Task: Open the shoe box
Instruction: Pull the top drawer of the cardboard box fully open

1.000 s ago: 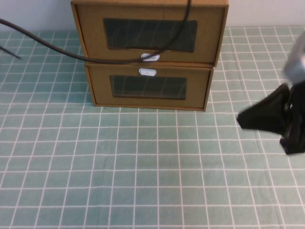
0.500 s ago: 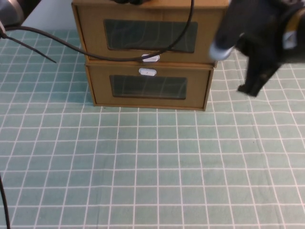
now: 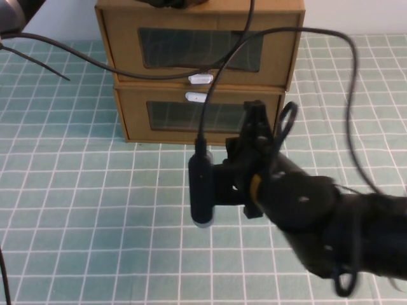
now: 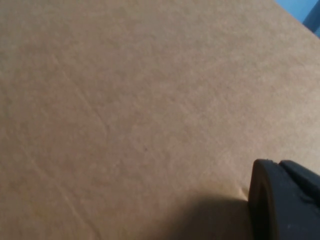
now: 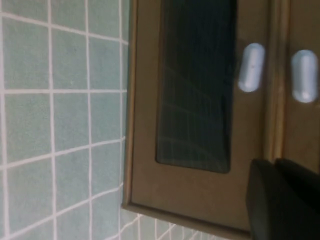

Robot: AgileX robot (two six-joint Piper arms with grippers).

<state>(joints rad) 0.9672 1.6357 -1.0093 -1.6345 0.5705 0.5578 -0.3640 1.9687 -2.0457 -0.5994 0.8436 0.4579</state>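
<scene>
Two brown cardboard shoe boxes with dark windows are stacked at the back of the table. The lower box (image 3: 135, 117) (image 5: 195, 195) has a white pull tab (image 3: 196, 96) (image 5: 251, 67) on its front. The upper box (image 3: 121, 38) has its own tab (image 3: 201, 78) (image 5: 303, 76). My right gripper (image 3: 254, 109) (image 5: 276, 164) is shut and points at the lower box's front, to the right of its tab, holding nothing. My left gripper (image 3: 168, 2) (image 4: 277, 163) sits on top of the upper box, fingers together against the bare cardboard (image 4: 125, 110).
A green checked cloth (image 3: 95, 210) covers the table in front of and beside the boxes. Black cables (image 3: 76, 63) hang across the upper box's front and loop over the right arm (image 3: 299, 203), which fills the middle foreground.
My right arm has swung from the table's right edge, past the boxes' right side, to the middle in front of the lower box. The boxes have not moved.
</scene>
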